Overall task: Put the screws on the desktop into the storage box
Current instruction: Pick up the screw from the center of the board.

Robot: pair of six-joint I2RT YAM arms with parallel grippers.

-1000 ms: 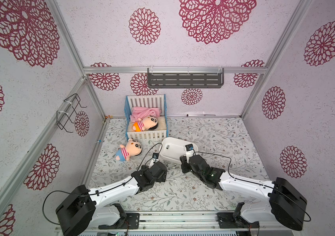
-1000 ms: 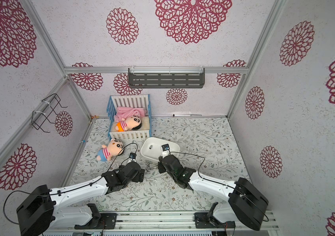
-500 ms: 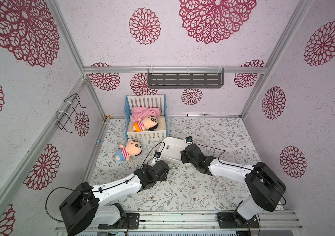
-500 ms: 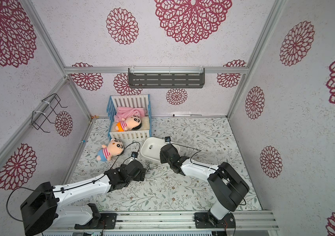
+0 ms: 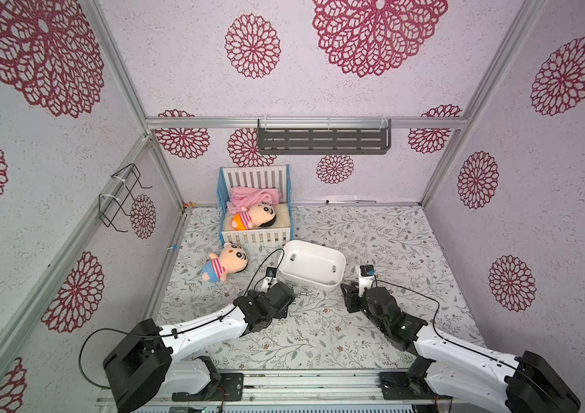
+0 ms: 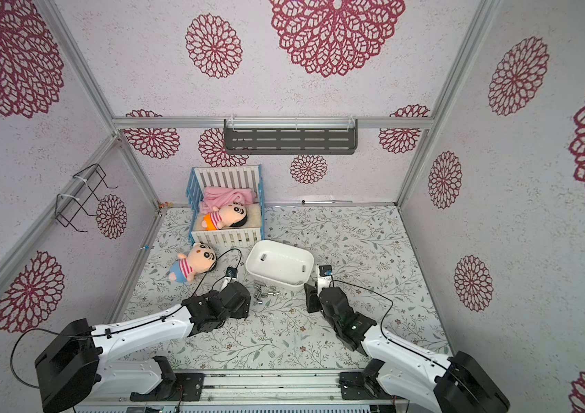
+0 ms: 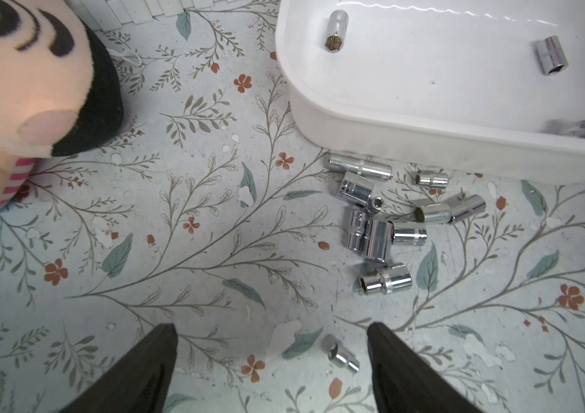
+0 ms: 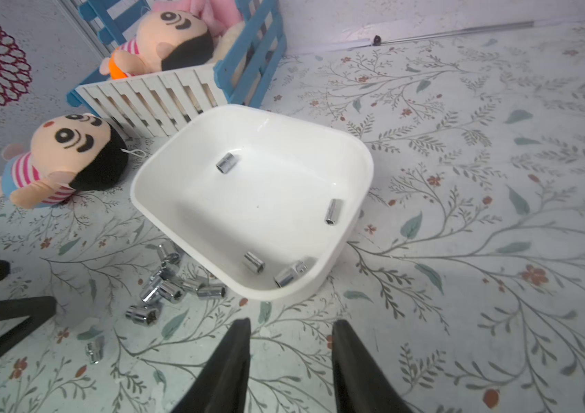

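One white rounded-rectangle plastic storage box (image 8: 367, 161) stands on the white leaf-printed bench (image 7: 212, 250), just ahead of the right end effector (image 8: 289, 325), whose fingers stand narrowly apart and hold nothing. Short shiny silver metal screws (image 7: 378, 237): at least four lie inside the box. Ten cluster on the bench beside its wall, ahead of the left end effector (image 7: 273, 329). One more lies ungripped between that end effector's widely parted fingers. A blue-clad plush doll (image 5: 226, 266) lies beyond the left end effector. An orange-clad plush doll (image 5: 255, 218) lies in the single blue-and-white toy crib (image 5: 255, 237).
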